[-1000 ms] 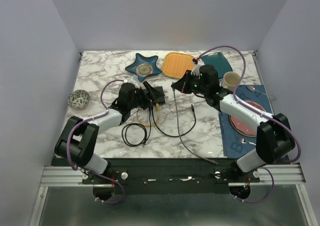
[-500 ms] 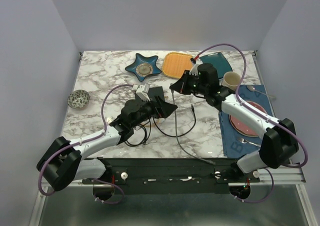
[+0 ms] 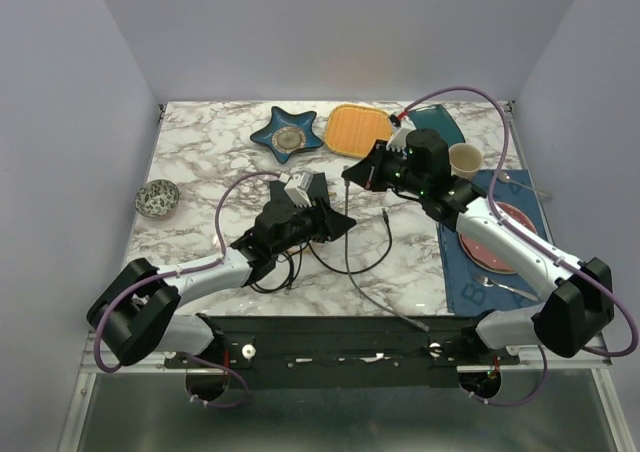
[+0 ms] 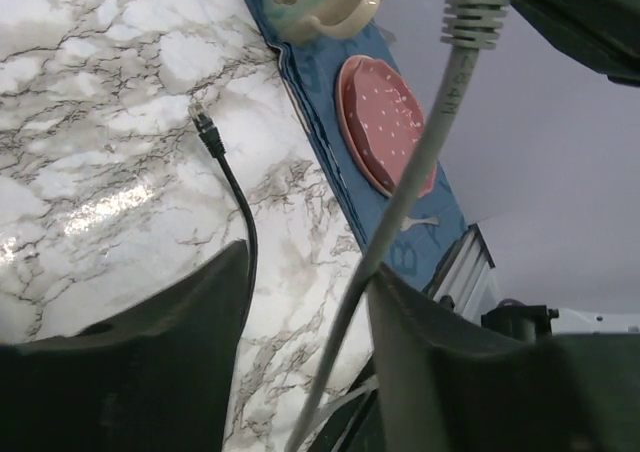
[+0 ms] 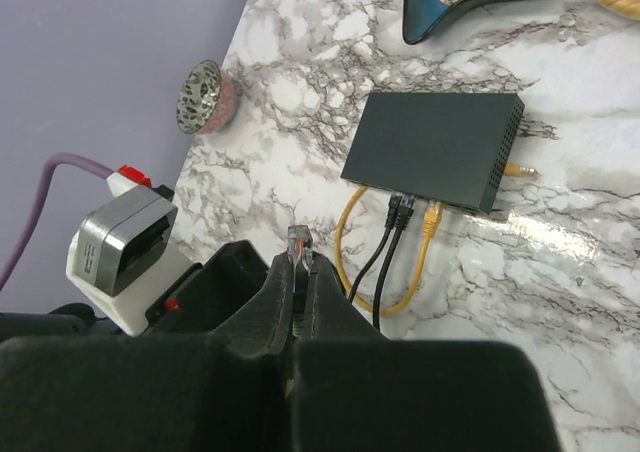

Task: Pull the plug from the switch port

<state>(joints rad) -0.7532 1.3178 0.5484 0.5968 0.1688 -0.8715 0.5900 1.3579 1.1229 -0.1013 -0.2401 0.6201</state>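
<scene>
Marble-patterned surface (image 3: 200,172) inside plain pale walls, seen from above and from both wrists. The right gripper (image 5: 298,272) was clenched on a clear-tipped plug (image 5: 298,240), held up in the air, tip outward. Its grey cable (image 4: 420,162) hung down between the fingers of the left gripper (image 4: 305,272), which stood apart around it without pinching it.

The switch (image 5: 435,147) lay flat on the surface left of centre, below and well apart from the held plug. Two black leads (image 5: 398,212) and a yellow lead (image 5: 430,217) sat in the sockets along its near edge. A loose black cable (image 4: 235,187) lay to the right.

The plug looked already free of its port. To take the cable well, the left gripper would likely need the cable centred between its fingers. It should close gently, with the right gripper steady, and not drag the slack across the seated leads.
</scene>
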